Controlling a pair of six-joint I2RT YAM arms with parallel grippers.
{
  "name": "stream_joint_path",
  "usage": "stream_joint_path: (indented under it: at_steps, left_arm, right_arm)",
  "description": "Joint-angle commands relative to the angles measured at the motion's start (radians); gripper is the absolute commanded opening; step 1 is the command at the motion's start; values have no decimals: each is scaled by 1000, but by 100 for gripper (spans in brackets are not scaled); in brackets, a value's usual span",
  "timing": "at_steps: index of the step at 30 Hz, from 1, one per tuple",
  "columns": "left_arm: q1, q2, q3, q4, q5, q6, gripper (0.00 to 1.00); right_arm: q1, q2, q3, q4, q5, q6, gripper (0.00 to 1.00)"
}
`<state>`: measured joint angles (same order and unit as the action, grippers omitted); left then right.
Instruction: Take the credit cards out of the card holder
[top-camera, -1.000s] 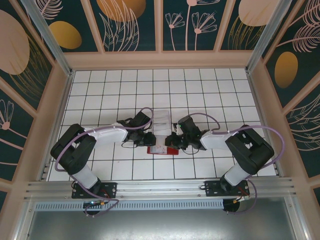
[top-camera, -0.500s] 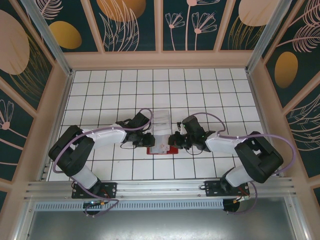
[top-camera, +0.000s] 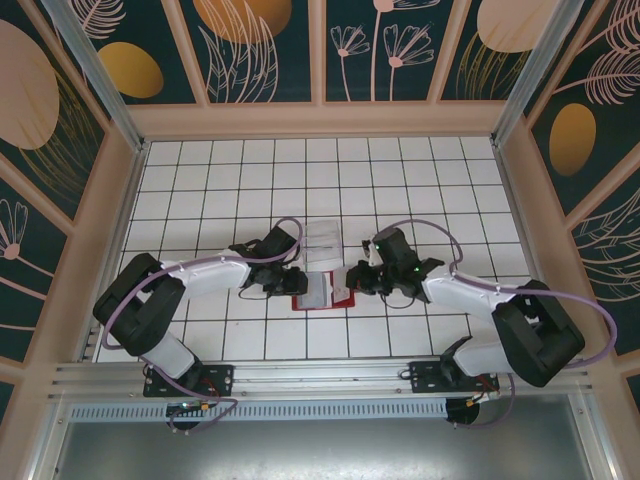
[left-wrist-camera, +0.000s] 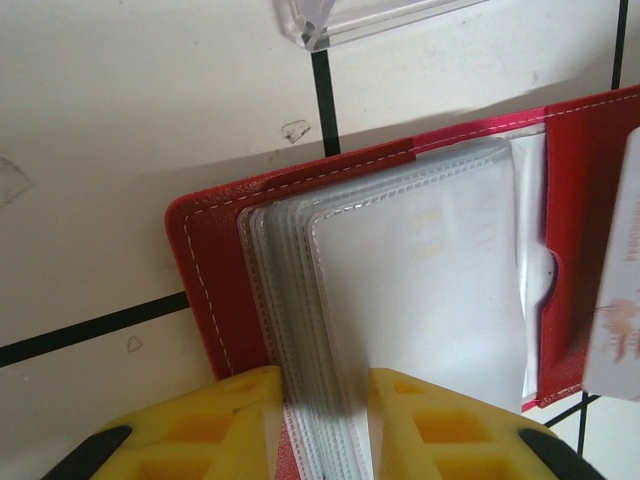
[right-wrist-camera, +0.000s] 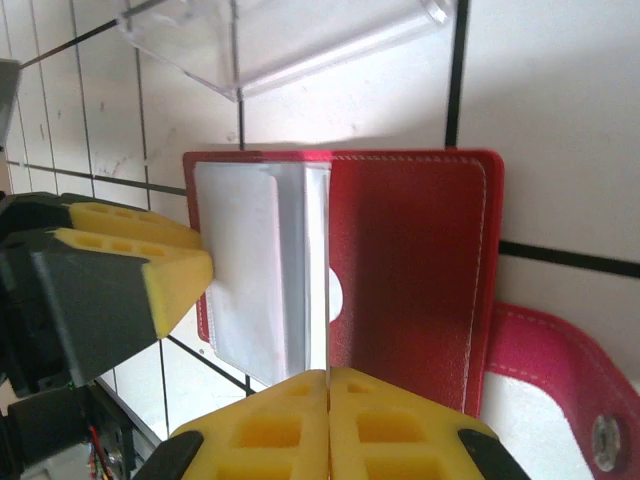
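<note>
The red card holder (top-camera: 343, 299) lies open on the tiles between my two grippers. My left gripper (left-wrist-camera: 322, 400) is shut on its stack of clear inner sleeves (left-wrist-camera: 400, 270), pinning the holder (left-wrist-camera: 215, 260) from its left end. My right gripper (right-wrist-camera: 328, 385) is shut on one thin pale credit card (right-wrist-camera: 327, 290), seen edge-on over the red cover (right-wrist-camera: 410, 260). That card (left-wrist-camera: 620, 300) appears at the right edge of the left wrist view. Whether its far end still sits in a pocket I cannot tell. In the top view the grippers (top-camera: 300, 283) (top-camera: 350, 279) face each other across the holder.
A clear plastic tray (top-camera: 322, 243) stands just behind the holder, its corner close above it (right-wrist-camera: 290, 40) (left-wrist-camera: 340, 15). The holder's red closing tab (right-wrist-camera: 540, 360) lies flat to the right. Wooden walls ring the tiled floor (top-camera: 200, 180).
My right arm has stretched out to the right and its gripper has drawn slightly away from the holder with the card pinched. The left gripper has kept its hold.
</note>
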<state>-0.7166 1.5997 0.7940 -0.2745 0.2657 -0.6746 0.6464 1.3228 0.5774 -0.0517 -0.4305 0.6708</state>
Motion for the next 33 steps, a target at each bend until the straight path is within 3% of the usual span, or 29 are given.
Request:
stream_joint_path:
  at_steps: [1, 6, 19, 33]
  left_arm:
    - [-6, -30, -6, -58, -43, -16, 30]
    - [-7, -49, -10, -60, -68, -21, 30]
    - [-6, -100, -22, -45, -75, -24, 31]
    - [-7, -165, -62, -58, -112, -52, 31]
  right_arm:
    - [-8, -42, 73, -83, 35, -150, 7]
    - [-14, -61, 159, -187, 74, -394, 0]
    - [-39, 119, 500, -507, -8, -1127, 0]
    - [-57, 427, 890, -740, 65, -1540, 0]
